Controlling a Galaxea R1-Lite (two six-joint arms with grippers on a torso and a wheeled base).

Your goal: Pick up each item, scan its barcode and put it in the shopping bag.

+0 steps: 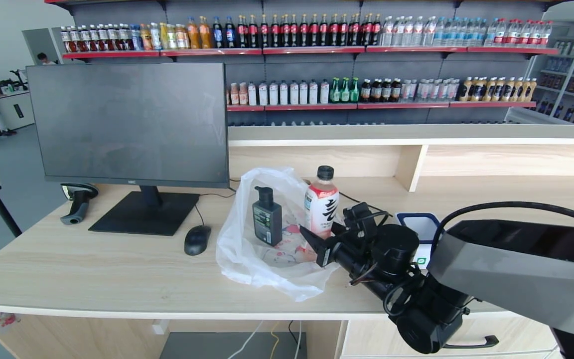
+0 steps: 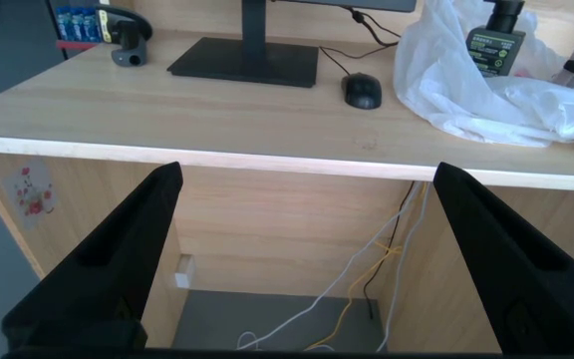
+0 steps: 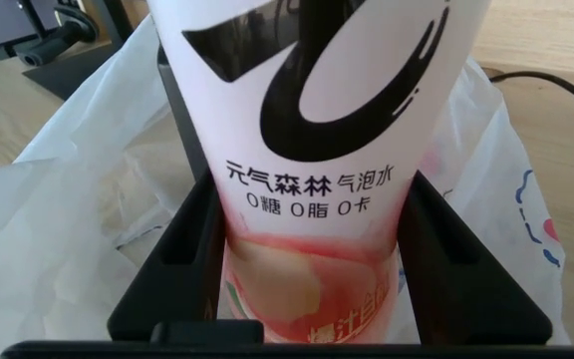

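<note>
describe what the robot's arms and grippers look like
The right arm has an angular grey shell, black cylindrical joints and thin black cables looping around them, with one thick black cable arching over the shell. Its black right gripper has flat, blocky fingers. The black left gripper has two broad, matte, wedge-shaped fingers. A small whitish label is visible on the right gripper.

Base of drink bottle [image 1: 321,204] behind right fingers [image 1: 314,238]

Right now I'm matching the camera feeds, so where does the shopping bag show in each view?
Head view: the shopping bag lies on the counter, beside the mouse.
Left wrist view: shopping bag at upper right, on the counter.
Right wrist view: shopping bag spread behind the drink bottle.
Shared landmark: the wooden counter.
</note>
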